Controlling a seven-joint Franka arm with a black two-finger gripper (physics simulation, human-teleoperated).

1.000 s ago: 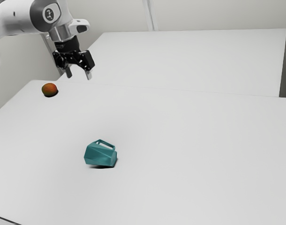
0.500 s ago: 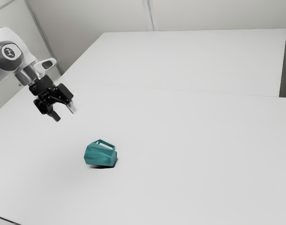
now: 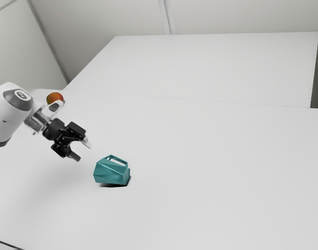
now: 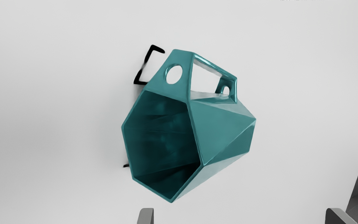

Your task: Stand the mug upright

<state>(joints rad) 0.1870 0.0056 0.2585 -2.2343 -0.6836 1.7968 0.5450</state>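
Teal faceted mug, glossy finish [image 3: 111, 171], lay on its side on the smooth white counter [image 3: 200, 172] — not upright. Handle [image 4: 183, 81] stuck up off its upper side; open mouth [image 4: 163, 133] faced the black two-finger gripper [image 3: 82, 150]. Jaws stood wide, nothing held, both fingertips apart from the mug and near its mouth end. White-and-grey arm [image 3: 10, 114] reached in from the exterior view's left, gripper slanted down toward the mug. Small round orange-red fruit [image 3: 54, 97] sat well apart from the mug — partly hidden behind the arm in the exterior view.
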